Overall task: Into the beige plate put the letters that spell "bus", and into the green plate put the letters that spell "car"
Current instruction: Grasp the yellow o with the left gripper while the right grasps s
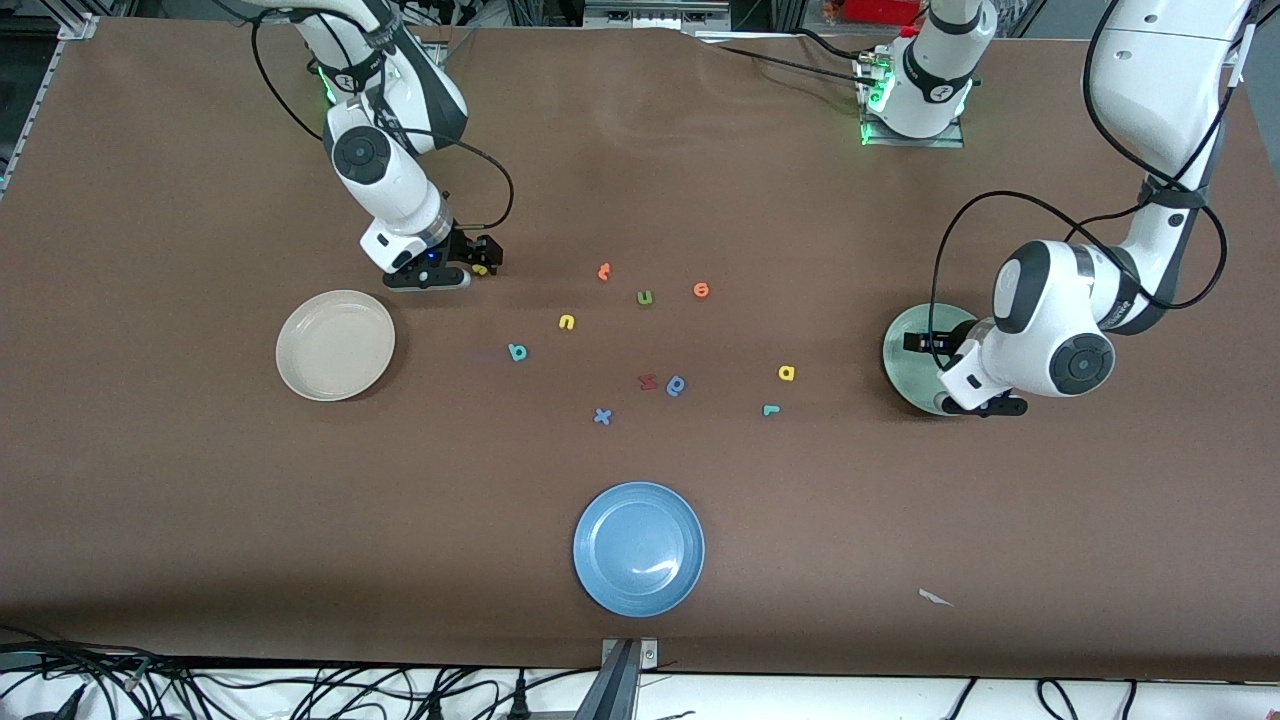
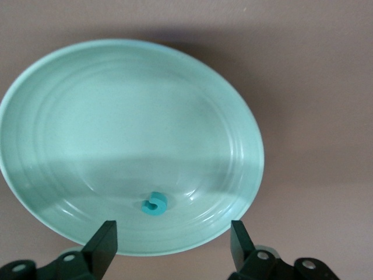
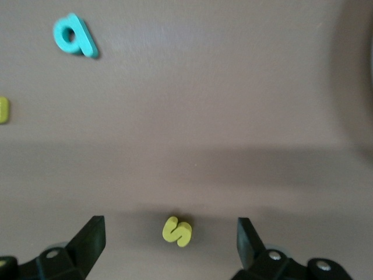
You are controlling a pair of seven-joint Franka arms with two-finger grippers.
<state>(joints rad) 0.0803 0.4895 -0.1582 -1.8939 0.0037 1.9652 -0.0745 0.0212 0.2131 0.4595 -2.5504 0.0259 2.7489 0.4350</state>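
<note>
The left arm comes from its base at the table's far edge, elbow bent high, wrist turned down. The left gripper (image 2: 170, 239) hangs low at that arm's end of the table, fingers spread wide, holding nothing. The right arm reaches down; the right gripper (image 3: 170, 239) hovers low, fingers wide apart, empty.

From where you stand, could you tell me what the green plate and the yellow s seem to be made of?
The green plate looks like glazed ceramic or hard plastic: smooth, glossy, with soft reflections and moulded rings. The yellow s looks like matte foam: thick, flat-faced, with blunt cut edges and no shine.
</note>
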